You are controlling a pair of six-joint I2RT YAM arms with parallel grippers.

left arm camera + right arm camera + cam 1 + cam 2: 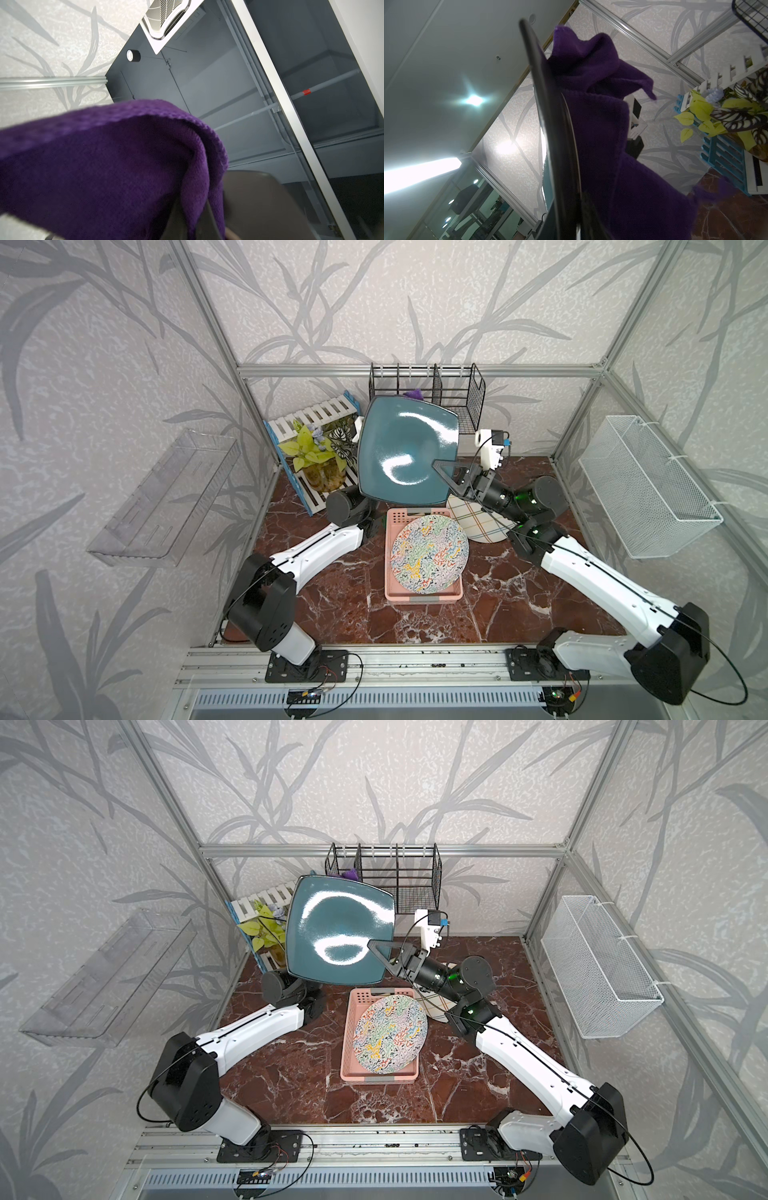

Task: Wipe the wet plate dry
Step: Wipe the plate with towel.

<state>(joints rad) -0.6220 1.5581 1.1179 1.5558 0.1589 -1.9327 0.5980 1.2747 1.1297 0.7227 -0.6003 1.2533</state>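
A glossy teal square plate [403, 448] [336, 932] is held up in the air, tilted so its face looks toward the top views. My right gripper [437, 466] [372, 946] is shut on its right edge; in the right wrist view the plate [550, 124] shows edge-on, running down into the gripper [562, 224]. A purple cloth [104, 166] [602, 124] lies against the plate's back. My left gripper [199, 218] is shut on it. In both top views the plate hides that gripper, and only a tip of the cloth [413, 393] [351, 874] peeks over the top edge.
Below the plate stands a pink basket [424, 596] holding a colourful round plate [430, 553], with a plaid plate [478, 522] beside it. A black wire rack [428, 385] and a slatted shelf with a plant [311, 448] stand at the back. A white mesh basket [648, 485] hangs on the right wall.
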